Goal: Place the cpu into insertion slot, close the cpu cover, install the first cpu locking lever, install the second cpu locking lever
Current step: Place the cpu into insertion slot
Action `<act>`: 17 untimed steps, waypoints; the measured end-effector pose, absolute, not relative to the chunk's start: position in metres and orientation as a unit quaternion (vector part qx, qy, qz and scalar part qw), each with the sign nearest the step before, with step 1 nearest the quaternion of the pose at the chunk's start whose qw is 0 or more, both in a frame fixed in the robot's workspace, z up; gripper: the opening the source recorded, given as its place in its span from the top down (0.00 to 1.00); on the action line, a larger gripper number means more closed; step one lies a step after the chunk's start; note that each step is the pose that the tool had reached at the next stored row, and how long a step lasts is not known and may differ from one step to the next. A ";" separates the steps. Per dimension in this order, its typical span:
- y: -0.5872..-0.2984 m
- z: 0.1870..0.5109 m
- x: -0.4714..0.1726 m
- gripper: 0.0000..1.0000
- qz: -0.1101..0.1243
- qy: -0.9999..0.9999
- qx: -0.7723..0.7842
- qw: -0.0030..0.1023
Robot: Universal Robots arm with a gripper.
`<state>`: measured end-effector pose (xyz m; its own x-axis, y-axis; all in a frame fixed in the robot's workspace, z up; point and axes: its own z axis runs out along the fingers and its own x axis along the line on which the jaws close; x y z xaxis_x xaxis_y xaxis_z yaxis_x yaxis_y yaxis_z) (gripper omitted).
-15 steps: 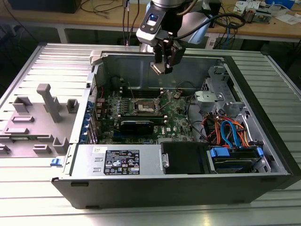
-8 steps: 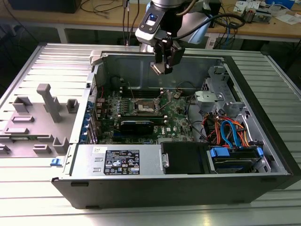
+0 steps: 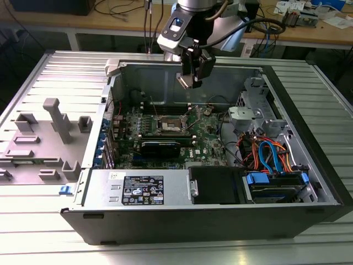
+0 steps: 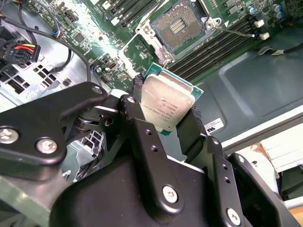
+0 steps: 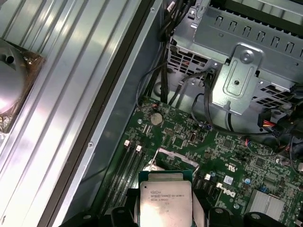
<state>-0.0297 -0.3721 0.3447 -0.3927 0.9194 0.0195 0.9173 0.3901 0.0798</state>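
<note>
My gripper [image 3: 187, 81] hangs above the open computer case, shut on the cpu [image 4: 168, 106], a small square chip with a silver-grey top on a green edge. Its black fingers [image 4: 137, 85] clamp the chip's two opposite sides, and the chip also appears in the first wrist view as the cpu [image 5: 165, 203]. Below on the green motherboard [image 3: 207, 141] lies the insertion slot [image 3: 172, 126], uncovered, with its dark contact field [image 4: 182, 23] showing inside a silvery frame. The chip is well above the slot and apart from it. Whether the cpu cover is raised I cannot tell.
A long black card [image 3: 160, 146] sits just in front of the slot. The power supply [image 3: 138, 190] fills the left half of the case's near side. A metal drive cage [image 3: 253, 110] and orange and blue cables [image 3: 270, 154] crowd the exterior view's right. A grey fixture [image 3: 52, 132] stands outside, left.
</note>
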 end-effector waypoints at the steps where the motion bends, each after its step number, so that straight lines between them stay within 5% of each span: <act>1: -0.372 0.343 -0.030 0.46 0.039 0.833 0.551 0.014; 17: -0.372 0.336 -0.030 0.46 0.038 0.826 0.562 0.014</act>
